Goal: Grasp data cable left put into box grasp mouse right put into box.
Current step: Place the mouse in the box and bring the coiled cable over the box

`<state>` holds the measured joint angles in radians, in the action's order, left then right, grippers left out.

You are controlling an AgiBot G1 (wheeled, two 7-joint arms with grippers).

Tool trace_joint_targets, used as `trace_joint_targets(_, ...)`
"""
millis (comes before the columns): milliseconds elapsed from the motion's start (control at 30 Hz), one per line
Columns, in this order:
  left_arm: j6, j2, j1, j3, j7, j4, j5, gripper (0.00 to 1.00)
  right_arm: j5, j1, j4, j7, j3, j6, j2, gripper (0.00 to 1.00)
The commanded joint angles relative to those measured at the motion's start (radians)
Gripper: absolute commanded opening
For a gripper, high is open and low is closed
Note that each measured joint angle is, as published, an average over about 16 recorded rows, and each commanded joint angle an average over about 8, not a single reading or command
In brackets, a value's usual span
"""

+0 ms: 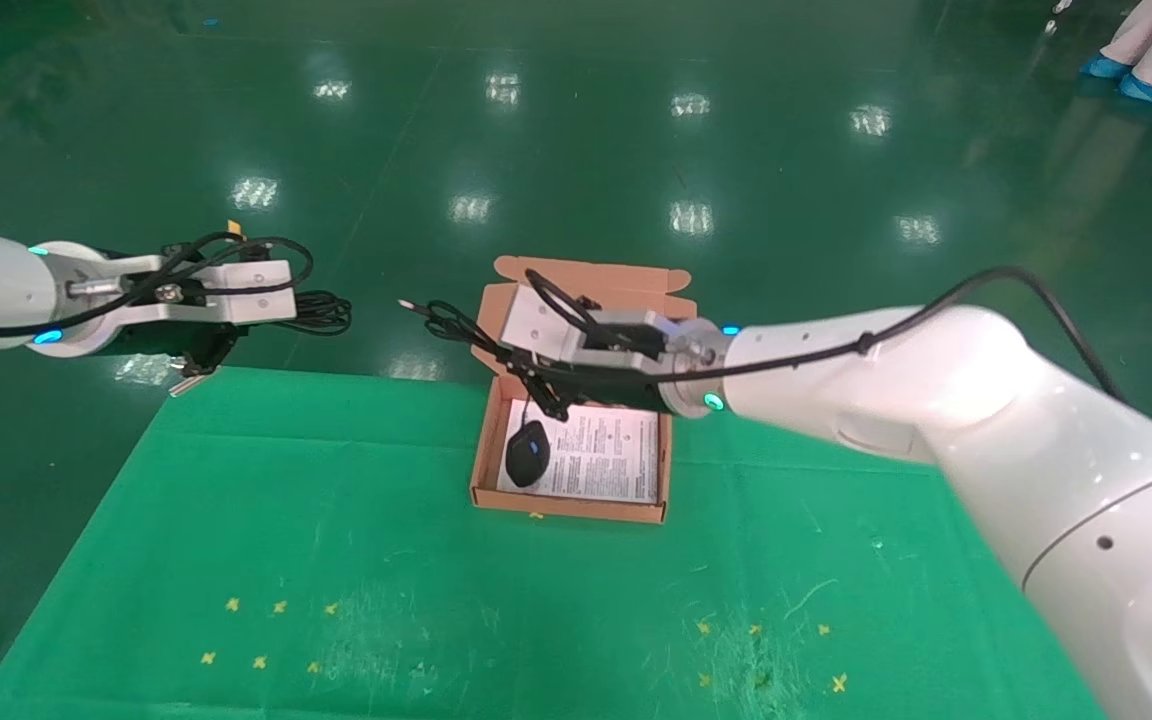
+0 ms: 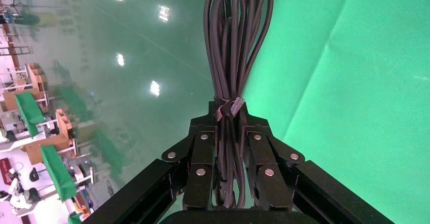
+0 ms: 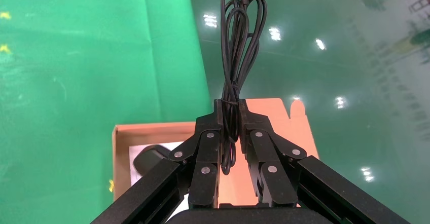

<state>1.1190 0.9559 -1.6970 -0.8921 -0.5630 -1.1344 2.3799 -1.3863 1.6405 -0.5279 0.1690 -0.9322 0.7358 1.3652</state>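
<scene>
My left gripper hangs over the table's far left edge, shut on the data cable, a thick black coil bound with a grey strap. In the left wrist view the data cable runs out from between the closed fingers of the left gripper. My right gripper is above the far end of the orange box, shut on the mouse's thin bundled cord. The black mouse hangs by its cord over the white sheet in the box. The right wrist view shows the right gripper, the cord, the mouse and the box.
The green cloth table carries small yellow marks at the front left and front right. The box's lid flap lies open past the table's far edge. Beyond is a shiny green floor, with a person's blue-shod feet at the far right.
</scene>
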Motion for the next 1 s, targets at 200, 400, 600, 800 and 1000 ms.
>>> trace_joint_targets(200, 0.002, -0.001, 0.002, 0.0, -0.005, -0.006, 0.003, 0.0, 0.057, -0.036, 0.044, -0.053, -0.063, -0.065, -0.003, 0.0)
trace_joint_targets(400, 0.002, -0.001, 0.002, 0.0, -0.005, -0.007, 0.003, 0.0, 0.068, -0.044, 0.113, -0.084, -0.106, -0.102, -0.006, 0.0)
trace_joint_targets(600, 0.002, -0.002, 0.002, 0.0, -0.006, -0.007, 0.003, 0.0, 0.072, -0.041, 0.136, -0.09, -0.142, -0.1, -0.006, 0.26)
trace_joint_targets(800, 0.003, -0.002, 0.002, -0.001, -0.006, -0.008, 0.004, 0.0, 0.077, -0.034, 0.143, -0.087, -0.167, -0.086, -0.006, 1.0)
trace_joint_targets(1000, 0.002, 0.0, 0.004, -0.001, -0.004, -0.009, 0.001, 0.0, 0.078, -0.032, 0.14, -0.087, -0.171, -0.082, -0.011, 1.0)
